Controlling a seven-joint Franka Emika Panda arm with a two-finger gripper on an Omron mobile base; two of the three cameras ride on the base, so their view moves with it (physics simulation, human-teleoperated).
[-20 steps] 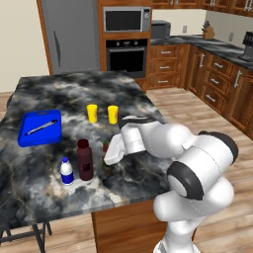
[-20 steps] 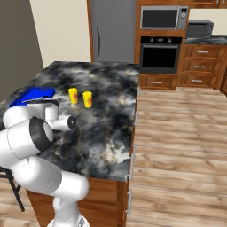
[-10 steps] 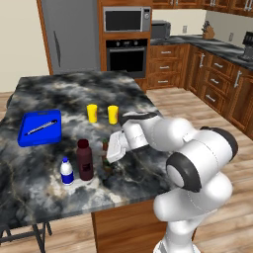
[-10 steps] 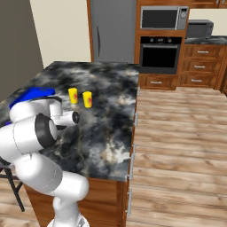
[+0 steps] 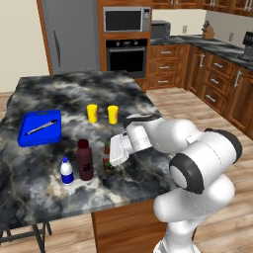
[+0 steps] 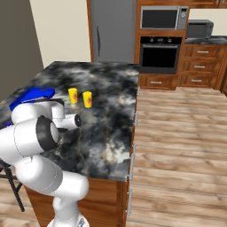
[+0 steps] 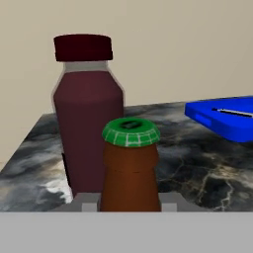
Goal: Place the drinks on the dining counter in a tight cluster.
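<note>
The white arm reached forward and to its left, low over the marbled table (image 5: 44,89), its forearm folded back toward the base and the hand level. The pincer (image 5: 109,160) stood closed narrowly around the slim brown beer bottle (image 7: 131,168), gripping it below the green cap. That bottle stood upright on the table near its front edge, just beside the dark maroon bottle (image 5: 85,159), which rose taller right behind it in the hand view. The small white bottle (image 5: 66,171) with a blue label stood just beside the maroon one on its far side. Two yellow cups (image 5: 102,113) sat farther back, well apart from the bottles, and a blue tray (image 5: 39,128) lay toward the table's left.
</note>
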